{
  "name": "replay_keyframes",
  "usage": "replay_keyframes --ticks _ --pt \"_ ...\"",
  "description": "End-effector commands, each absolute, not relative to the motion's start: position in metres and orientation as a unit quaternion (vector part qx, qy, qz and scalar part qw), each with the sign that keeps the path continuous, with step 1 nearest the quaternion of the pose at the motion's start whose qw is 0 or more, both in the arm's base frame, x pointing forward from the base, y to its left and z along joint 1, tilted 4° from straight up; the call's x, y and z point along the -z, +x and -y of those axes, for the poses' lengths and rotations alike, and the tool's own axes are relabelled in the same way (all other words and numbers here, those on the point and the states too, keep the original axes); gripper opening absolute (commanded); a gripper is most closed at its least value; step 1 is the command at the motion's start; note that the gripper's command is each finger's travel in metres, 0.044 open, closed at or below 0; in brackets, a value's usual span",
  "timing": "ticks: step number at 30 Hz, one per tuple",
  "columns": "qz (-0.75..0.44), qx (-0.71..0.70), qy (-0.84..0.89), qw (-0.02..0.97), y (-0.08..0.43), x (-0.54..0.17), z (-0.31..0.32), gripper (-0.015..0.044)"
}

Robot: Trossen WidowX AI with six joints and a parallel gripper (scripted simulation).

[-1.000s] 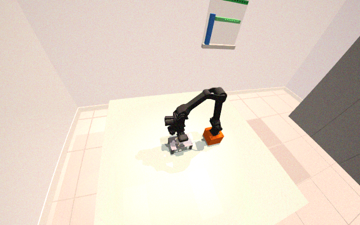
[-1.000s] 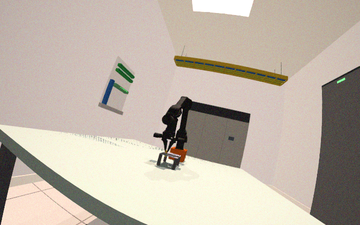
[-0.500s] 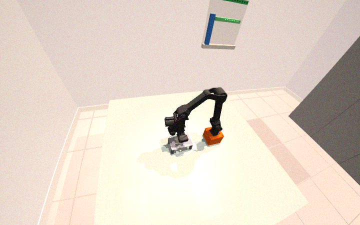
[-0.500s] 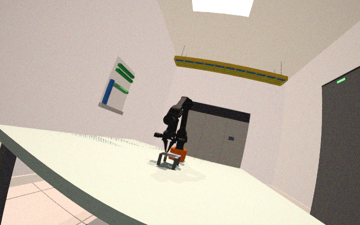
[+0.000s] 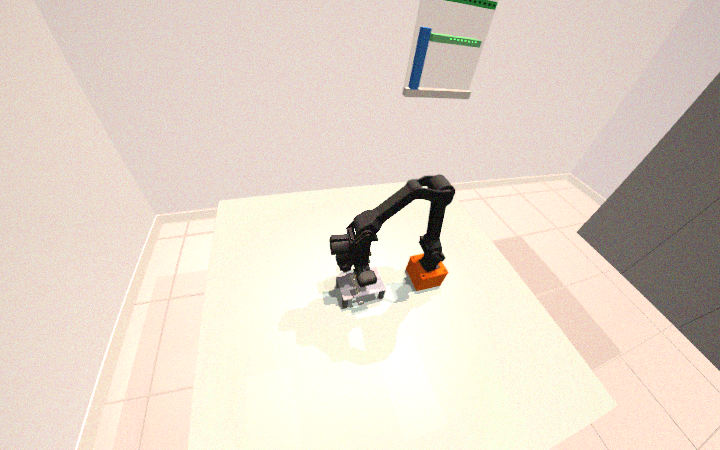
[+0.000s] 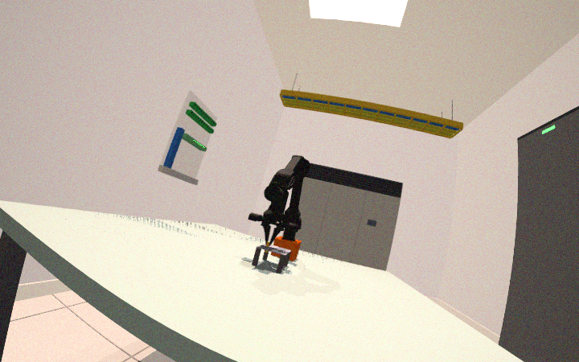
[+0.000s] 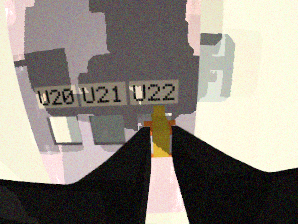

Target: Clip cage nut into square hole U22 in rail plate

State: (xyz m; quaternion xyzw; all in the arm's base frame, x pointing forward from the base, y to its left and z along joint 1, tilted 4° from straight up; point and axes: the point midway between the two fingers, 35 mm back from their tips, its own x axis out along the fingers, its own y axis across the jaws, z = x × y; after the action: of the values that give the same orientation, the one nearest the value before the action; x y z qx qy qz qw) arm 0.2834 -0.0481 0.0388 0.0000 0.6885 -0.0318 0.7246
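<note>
The pincer [image 6: 267, 244] [image 7: 160, 133] points down over the rail plate [image 5: 371, 290] [image 6: 279, 251] [image 7: 90, 167], its fingers drawn close together and pinching the cage nut [image 6: 267, 246] [image 7: 161, 136]. In the wrist view the nut is a yellow piece directly between the fingertips, with small orange parts showing at both sides by the tips. It lies just beside the U22 label [image 7: 154, 92], over the place where that label's square hole should be; the nut and fingers hide most of the hole, so I cannot tell how far the wings have gone in, or whether the flanges touch the plate.

To the left of the pincer in the wrist view are two uncovered square holes: the one under the U21 label [image 7: 102, 94] is nearer, and the one under the U20 label [image 7: 56, 96] is farther off. Beneath the pincer, the plate stands on short dark legs on the pale bench [image 5: 297, 382] [image 6: 239, 307]. The arm's orange base block [image 5: 415, 281] [image 6: 294, 252] sits on the bench too, near the plate and apart from it.
</note>
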Motion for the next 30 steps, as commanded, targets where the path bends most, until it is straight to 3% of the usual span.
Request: replay_keyframes --ticks 1,22,30 --pt "-0.686 0.035 -0.001 0.727 0.2839 -0.0404 0.0483 0.0028" --pt "-0.686 0.035 -0.001 0.727 0.2841 -0.0396 0.0458 0.0028" --pt "-0.688 0.032 0.0 0.725 0.2837 -0.0383 0.0452 0.0238"
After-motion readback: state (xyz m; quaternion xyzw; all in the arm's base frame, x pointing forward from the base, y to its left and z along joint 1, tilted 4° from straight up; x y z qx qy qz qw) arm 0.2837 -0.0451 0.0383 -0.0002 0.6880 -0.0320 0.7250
